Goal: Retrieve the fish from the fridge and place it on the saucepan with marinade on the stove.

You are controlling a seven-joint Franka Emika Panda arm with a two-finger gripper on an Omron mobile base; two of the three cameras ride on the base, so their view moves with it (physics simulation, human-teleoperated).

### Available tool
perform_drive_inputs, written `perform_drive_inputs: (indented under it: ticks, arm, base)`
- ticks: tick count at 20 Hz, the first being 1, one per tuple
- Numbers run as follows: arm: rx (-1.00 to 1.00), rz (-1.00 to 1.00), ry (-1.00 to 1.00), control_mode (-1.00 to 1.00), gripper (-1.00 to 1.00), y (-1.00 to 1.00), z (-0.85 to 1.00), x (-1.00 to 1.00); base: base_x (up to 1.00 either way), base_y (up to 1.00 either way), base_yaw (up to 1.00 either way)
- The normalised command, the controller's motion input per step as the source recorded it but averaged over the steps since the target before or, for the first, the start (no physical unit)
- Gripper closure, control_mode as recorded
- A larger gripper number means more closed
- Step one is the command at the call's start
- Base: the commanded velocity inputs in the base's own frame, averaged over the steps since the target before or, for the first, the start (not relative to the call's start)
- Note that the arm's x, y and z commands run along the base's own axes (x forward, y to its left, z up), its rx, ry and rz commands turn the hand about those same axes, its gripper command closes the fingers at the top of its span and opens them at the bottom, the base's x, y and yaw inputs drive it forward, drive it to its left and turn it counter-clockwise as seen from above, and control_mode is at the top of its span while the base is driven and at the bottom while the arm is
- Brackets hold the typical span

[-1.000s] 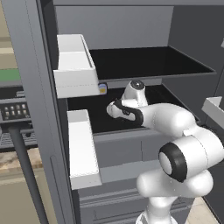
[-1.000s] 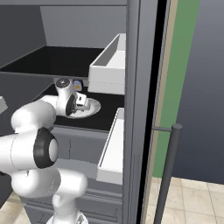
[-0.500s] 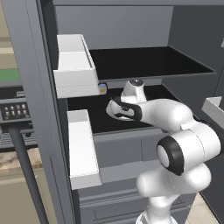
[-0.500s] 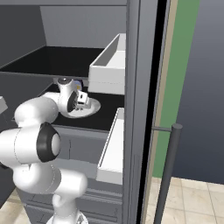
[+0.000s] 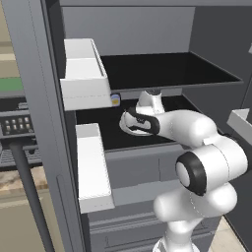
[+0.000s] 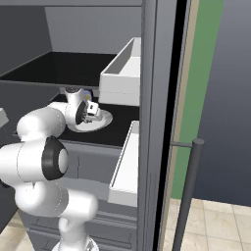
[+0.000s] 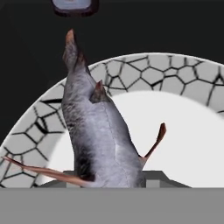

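Fish on plate, fridge shelf overhead

the white arm reaches into the open fridge, its gripper low over a white plate on the black shelf.

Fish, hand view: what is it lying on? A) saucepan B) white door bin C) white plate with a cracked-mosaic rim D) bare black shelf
C: the fish lies across a white plate whose rim carries a dark crackle pattern, with the black fridge shelf beyond it.
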Motion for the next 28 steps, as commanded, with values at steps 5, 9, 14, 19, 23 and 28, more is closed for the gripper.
perform_drive_inputs:
  ticks: [5, 9, 14, 19, 23, 28]
  arm:
    - [0.00, 0.00, 0.00, -1.00, 1.00, 0.00, -0.04, -0.01]
    - [0.00, 0.00, -0.05, -1.00, 1.00, 0.00, -0.01, -0.18]
    - [0.00, 0.00, -0.12, -1.00, 1.00, 0.00, 0.00, -0.34]
    - [0.00, 0.01, -0.12, -1.00, 1.00, 0.00, 0.04, -0.41]
    - [0.00, 0.01, -0.16, -1.00, 1.00, 0.00, 0.27, -0.40]
    - [0.00, 0.05, -0.07, -1.00, 1.00, 0.00, 0.32, -0.45]
  base:
    - [0.00, 0.00, 0.00]
    - [0.00, 0.00, 0.00]
    - [0.00, 0.00, 0.00]
    - [0.00, 0.00, 0.00]
    - [0.00, 0.00, 0.00]
    - [0.00, 0.00, 0.00]
